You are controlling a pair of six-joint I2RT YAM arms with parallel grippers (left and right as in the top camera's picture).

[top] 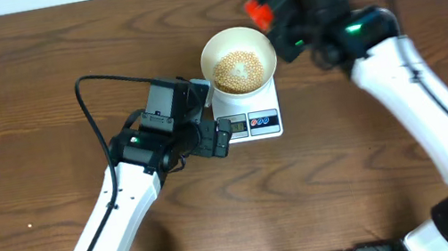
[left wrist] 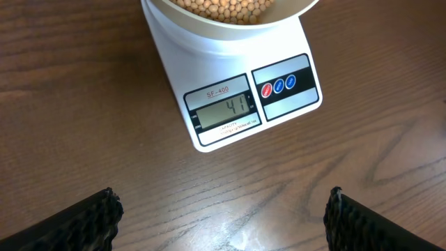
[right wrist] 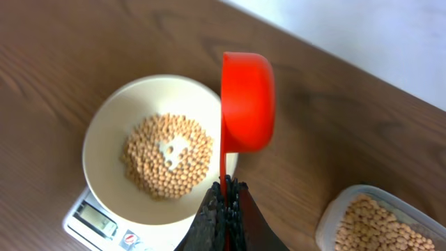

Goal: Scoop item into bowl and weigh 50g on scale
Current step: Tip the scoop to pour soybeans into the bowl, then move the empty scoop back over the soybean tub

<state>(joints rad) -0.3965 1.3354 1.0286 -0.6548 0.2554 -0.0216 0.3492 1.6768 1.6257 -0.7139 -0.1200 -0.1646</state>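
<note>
The white bowl [top: 234,41] stands on the white scale [top: 251,114] and holds a pile of tan beans [top: 237,70]. In the left wrist view the scale [left wrist: 230,77] display reads 41. My left gripper [left wrist: 221,216] is open and empty over bare table just in front of the scale. My right gripper [right wrist: 226,202] is shut on the handle of a red scoop [right wrist: 247,101], which is turned on its side near the bowl's [right wrist: 111,125] back right rim. The scoop [top: 258,12] shows at the bowl's back right edge in the overhead view.
A clear plastic tub [right wrist: 334,219] with more beans [right wrist: 380,226] sits on the wooden table to the right of the scale. The table's far edge meets a pale wall [right wrist: 390,35].
</note>
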